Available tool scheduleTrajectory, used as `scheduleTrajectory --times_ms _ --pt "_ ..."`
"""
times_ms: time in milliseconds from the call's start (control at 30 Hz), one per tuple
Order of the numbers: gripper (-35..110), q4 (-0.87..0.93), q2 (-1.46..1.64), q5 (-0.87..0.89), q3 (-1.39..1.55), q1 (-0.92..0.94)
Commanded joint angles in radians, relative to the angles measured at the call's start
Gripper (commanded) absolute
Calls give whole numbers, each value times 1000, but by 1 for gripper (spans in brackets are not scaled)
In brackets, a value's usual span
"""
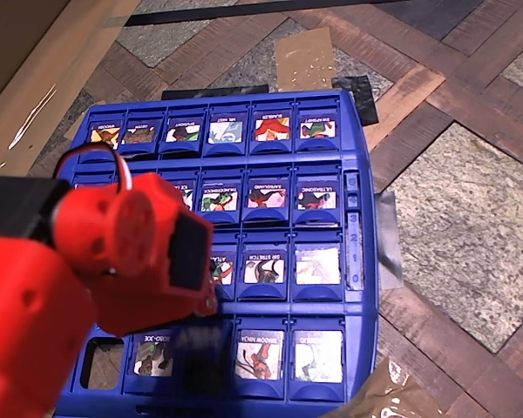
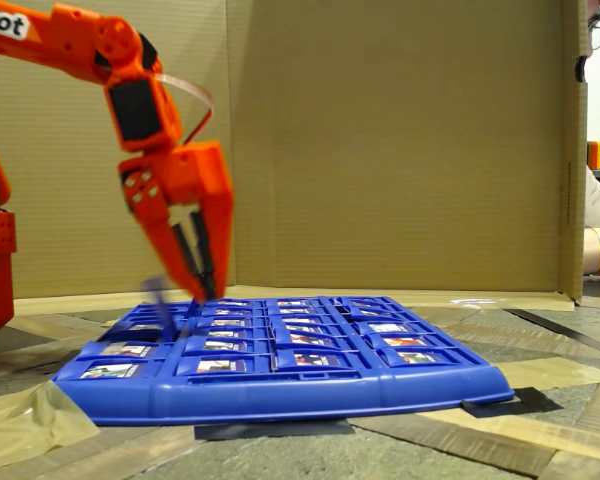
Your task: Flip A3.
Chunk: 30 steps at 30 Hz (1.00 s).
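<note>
**Tip A3 over with a light push at the board's left edge**

You have the gripper [image 2: 198,292] pointing down over the far left part of the blue board [image 2: 280,395], as the fixed view shows it. Its tips sit just above the board and just beside a smeared, upright tile [image 2: 160,300]. Judging by its place, that smeared tile is A3. In the overhead view the same tile shows as a dark blur [image 1: 205,366] in the board's bottom row, third slot from the left, and neither face can be read.

The fingers lie close together with a thin dark line between them. You cannot tell whether they are fully closed, and nothing appears to be held.

To do this well, nudge only the tile's top edge, with the tips clear of the board's frame and of the neighbouring tiles. Press gently, because a hard shove could shift the whole board.

The board holds four rows of six slots, and most hold blue-framed cartoon tiles lying flat. In the overhead view the bottom-left slot [image 1: 100,363] looks empty, and the ROBO-JOE tile [image 1: 152,355] lies beside it.
</note>
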Motion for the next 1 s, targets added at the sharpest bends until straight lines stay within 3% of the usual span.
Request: scheduleTrajectory --times_ms 0,167,400,967 --pt "0 52 6 -11 -20 8" --pt "0 54 20 5 -20 9" --pt "0 -127 97 58 -14 -3" --pt "0 -979 526 155 272 -54"
